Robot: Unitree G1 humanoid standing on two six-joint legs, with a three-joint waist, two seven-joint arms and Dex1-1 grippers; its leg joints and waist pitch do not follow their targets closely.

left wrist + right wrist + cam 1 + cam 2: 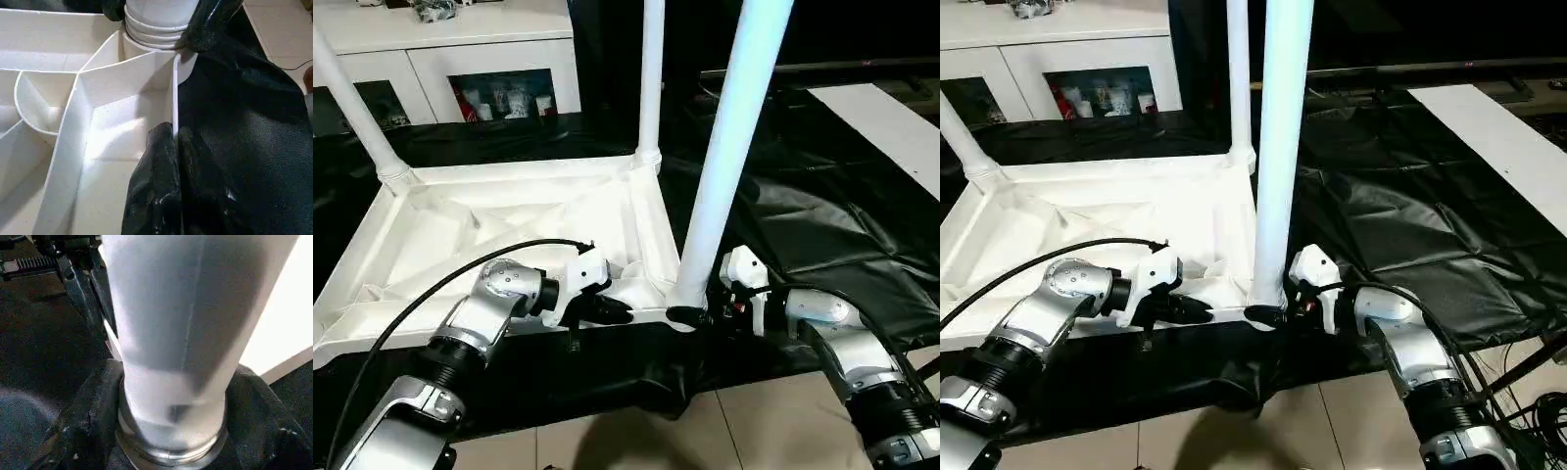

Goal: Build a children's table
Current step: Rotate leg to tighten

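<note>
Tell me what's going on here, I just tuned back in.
The robot is fitting legs to the upside-down tabletop on the black sheet. Three legs stand in corner sockets. The right gripper has its fingers around the base of the near leg, right at its socket. The left gripper is shut, pinching the tabletop's near rim beside that corner. A white cabinet stands behind.

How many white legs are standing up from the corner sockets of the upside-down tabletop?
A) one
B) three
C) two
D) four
B: three legs rise from the tabletop: one at the near corner, one at the far corner and one at the far left corner.
</note>
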